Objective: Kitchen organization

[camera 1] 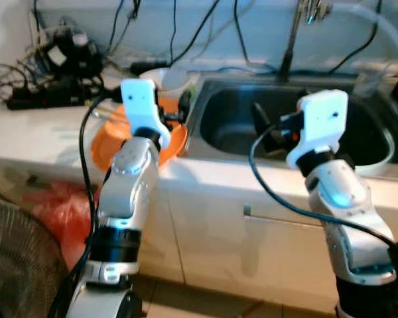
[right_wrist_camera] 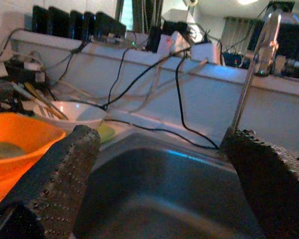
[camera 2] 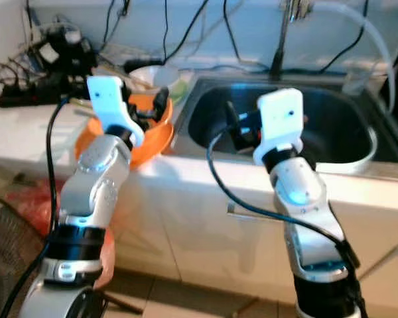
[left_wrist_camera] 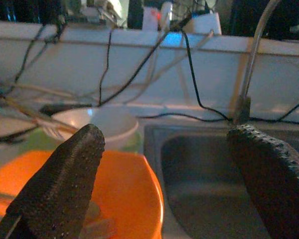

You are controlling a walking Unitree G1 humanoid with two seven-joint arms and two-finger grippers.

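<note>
Writing: none readable | left hand [left_wrist_camera: 164,174] fingers apart over orange bowl [camera 1: 106,142] | right hand [right_wrist_camera: 159,184] apart over sink [camera 1: 358,132]

The two head views are bright but soft, with a slight haze. The white bench [camera 1: 46,132] is overexposed near 9 o'clock and loses its detail. The sink [camera 1: 358,132] stays dark, with only a pale shine along its rim. The white wrist housings glare a little. Lines bend slightly near the edges. Both wrist views are dimmer and have a blue tint. In them, the black fingers [left_wrist_camera: 65,184] are close and not sharp. A ceiling lamp [right_wrist_camera: 246,2] glows at 1 o'clock.
</note>
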